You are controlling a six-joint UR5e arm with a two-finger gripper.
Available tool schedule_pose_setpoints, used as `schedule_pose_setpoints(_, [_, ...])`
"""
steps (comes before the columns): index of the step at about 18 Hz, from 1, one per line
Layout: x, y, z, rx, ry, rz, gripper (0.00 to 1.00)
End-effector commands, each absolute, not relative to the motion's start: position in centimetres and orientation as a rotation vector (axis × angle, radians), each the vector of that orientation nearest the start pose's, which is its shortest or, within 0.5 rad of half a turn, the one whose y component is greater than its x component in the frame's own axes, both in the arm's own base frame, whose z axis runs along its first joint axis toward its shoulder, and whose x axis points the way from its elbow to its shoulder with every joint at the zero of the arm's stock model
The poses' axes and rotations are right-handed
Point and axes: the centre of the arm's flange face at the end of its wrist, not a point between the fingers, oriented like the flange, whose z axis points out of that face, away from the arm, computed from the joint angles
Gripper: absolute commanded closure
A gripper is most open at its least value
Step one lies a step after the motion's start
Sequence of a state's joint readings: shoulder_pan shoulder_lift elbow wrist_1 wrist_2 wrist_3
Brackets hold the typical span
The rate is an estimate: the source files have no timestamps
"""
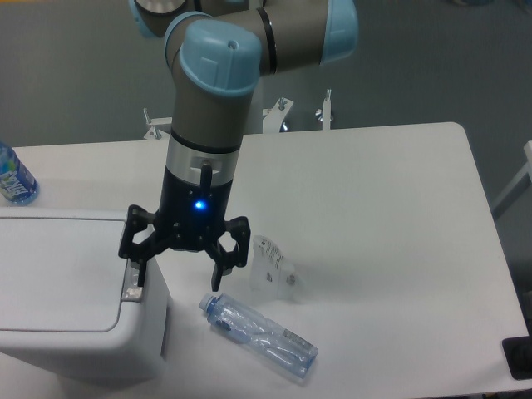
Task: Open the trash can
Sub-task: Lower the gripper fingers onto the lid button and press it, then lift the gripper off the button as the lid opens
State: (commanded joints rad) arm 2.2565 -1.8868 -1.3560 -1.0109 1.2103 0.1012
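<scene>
The trash can (58,291) is a large white boxy bin at the lower left, its flat lid down. A grey push-button strip (131,281) runs along its right edge. My gripper (177,276) hangs over the can's right edge with its black fingers spread open and nothing between them. The left fingertip (138,273) is at the button strip; I cannot tell if it touches. The right fingertip (216,281) hangs beside the can, above the table.
A clear plastic bottle (259,336) lies on its side on the white table (374,208) right of the can. A small clear packet (273,266) lies just beyond it. Another bottle with a blue label (15,179) stands at the far left edge.
</scene>
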Motion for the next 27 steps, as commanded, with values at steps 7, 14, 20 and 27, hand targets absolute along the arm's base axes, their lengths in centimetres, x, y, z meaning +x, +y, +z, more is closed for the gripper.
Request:
schedule_pose_setpoints(7, [-28.4,61.3,48.1,-2.506,-0.644,-0.209,0.00])
schedule_pose_setpoints(14, [-28.4,61.3,47.6,-2.513,-0.648,-0.215,0.00])
schedule_pose_setpoints(20, [-28.4,61.3,47.5,-2.515,-0.648,-0.215,0.00])
schedule_pose_setpoints(27, [-28.4,61.3,47.5,-2.516,-0.649,-0.216,0.00])
